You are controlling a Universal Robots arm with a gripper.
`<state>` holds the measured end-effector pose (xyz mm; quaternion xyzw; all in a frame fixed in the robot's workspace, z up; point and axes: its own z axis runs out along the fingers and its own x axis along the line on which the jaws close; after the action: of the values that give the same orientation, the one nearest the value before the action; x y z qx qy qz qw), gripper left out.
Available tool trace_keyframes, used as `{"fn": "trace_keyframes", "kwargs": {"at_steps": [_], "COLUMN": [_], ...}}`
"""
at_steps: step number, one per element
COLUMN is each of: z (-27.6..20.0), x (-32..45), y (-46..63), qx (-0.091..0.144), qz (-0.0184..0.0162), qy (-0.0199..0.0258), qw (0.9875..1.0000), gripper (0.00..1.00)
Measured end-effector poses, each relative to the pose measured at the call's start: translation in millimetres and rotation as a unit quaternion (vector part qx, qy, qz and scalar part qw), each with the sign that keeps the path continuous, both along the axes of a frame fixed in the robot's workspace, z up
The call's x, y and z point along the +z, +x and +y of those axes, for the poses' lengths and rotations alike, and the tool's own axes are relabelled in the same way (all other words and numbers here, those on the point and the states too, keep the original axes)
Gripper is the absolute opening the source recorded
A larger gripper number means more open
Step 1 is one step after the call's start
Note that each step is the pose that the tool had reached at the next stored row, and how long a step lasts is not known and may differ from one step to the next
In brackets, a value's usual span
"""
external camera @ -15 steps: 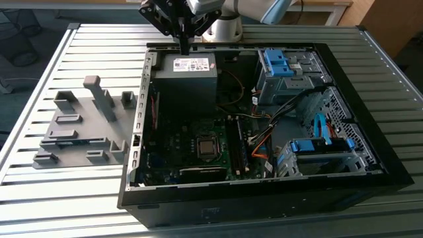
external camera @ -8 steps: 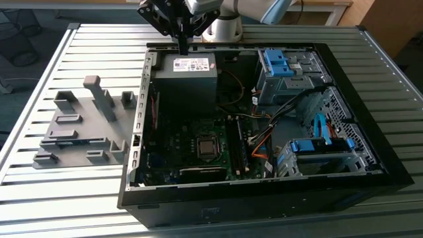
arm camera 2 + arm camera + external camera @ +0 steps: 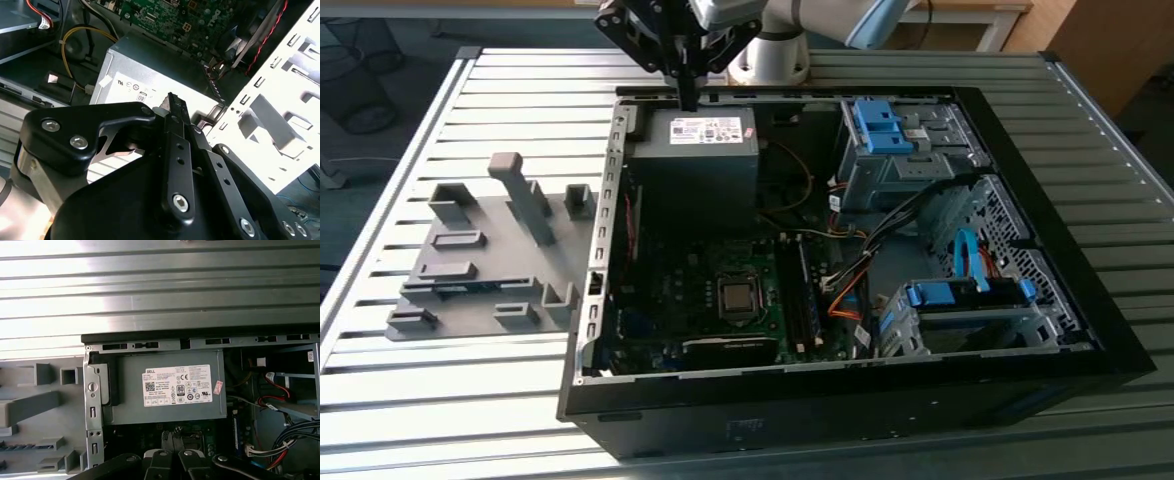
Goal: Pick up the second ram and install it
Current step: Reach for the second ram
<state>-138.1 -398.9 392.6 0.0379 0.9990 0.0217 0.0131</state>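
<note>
Claw (image 3: 171, 101) over power supply (image 3: 694, 150) | green memory stick (image 3: 797, 300) seated in motherboard (image 3: 720, 262)

The gripper (image 3: 171, 100) hides part of the power supply's sticker (image 3: 131, 84).

A white printed sticker (image 3: 711, 129) (symbols, a barcode) lies on the grey metal power supply box (image 3: 694, 172), upper middle of the exterior view.

Open computer case (image 3: 827, 415); grey fixture (image 3: 480, 292) beside.
</note>
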Motion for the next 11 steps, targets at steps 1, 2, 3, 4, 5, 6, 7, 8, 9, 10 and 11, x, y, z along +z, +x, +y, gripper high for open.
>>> {"fn": "trace_keyframes", "kwargs": {"at_steps": [1, 2, 3, 4, 5, 6, 7, 8, 9, 10, 11], "z": [0.0, 0.0, 0.0, 0.0, 0.0, 0.0, 0.0, 0.0, 0.0, 0.0, 0.0], "x": [0.0, 0.0, -0.1, -0.1, -0.1, -0.1, -0.2, -0.2, -0.2, -0.2, -0.3], "y": [-0.2, -0.4, -0.6, -0.9, -1.2, -1.3, -1.6, -1.9, -2.0, -2.3, -2.5], "qx": [0.0, 0.0, 0.0, 0.0, 0.0, 0.0, 0.0, 0.0, 0.0, 0.0, 0.0], "qz": [0.0, 0.0, 0.0, 0.0, 0.0, 0.0, 0.0, 0.0, 0.0, 0.0, 0.0], "qy": [0.0, 0.0, 0.0, 0.0, 0.0, 0.0, 0.0, 0.0, 0.0, 0.0, 0.0], "qw": [1.0, 1.0, 1.0, 1.0, 1.0, 1.0, 1.0, 1.0, 1.0, 1.0, 1.0], "gripper": [0.11, 0.11, 0.11, 0.11, 0.11, 0.11, 0.11, 0.11, 0.11, 0.11, 0.11]}}
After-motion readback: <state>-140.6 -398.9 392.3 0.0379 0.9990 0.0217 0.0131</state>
